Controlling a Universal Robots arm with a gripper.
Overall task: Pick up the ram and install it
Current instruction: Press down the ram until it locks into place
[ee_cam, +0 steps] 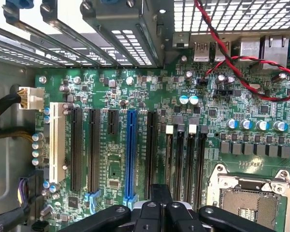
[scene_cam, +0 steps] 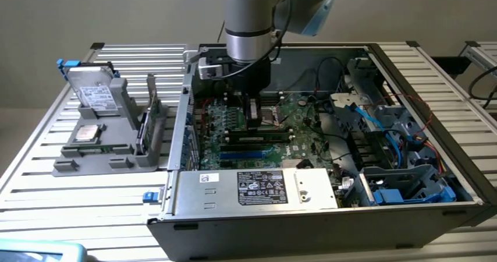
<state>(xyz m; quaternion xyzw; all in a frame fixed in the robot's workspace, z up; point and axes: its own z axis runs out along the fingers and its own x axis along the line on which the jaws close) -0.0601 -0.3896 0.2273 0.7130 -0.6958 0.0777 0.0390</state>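
Green motherboard (ee_cam: 111, 164) lies beneath the claw (ee_cam: 159, 205), whose fingers are pressed together with nothing between them. What looks like the ram (scene_cam: 143, 133) stands on edge in the grey holder (scene_cam: 93, 157) on the counter (scene_cam: 39, 180), well apart from the claw, beyond the case wall. A clean pick likely needs fingers spread and squared to its long top edge

Beneath the claw (ee_cam: 159, 212), whose matt black plastic fingers are pressing together, the motherboard (ee_cam: 135, 96) is showing glossy green laminate. Ahead of it, a blue plastic slot (ee_cam: 131, 154) is gleaming smoothly, and beside the claw the CPU socket frame (ee_cam: 249, 193) is shining as bare metal.
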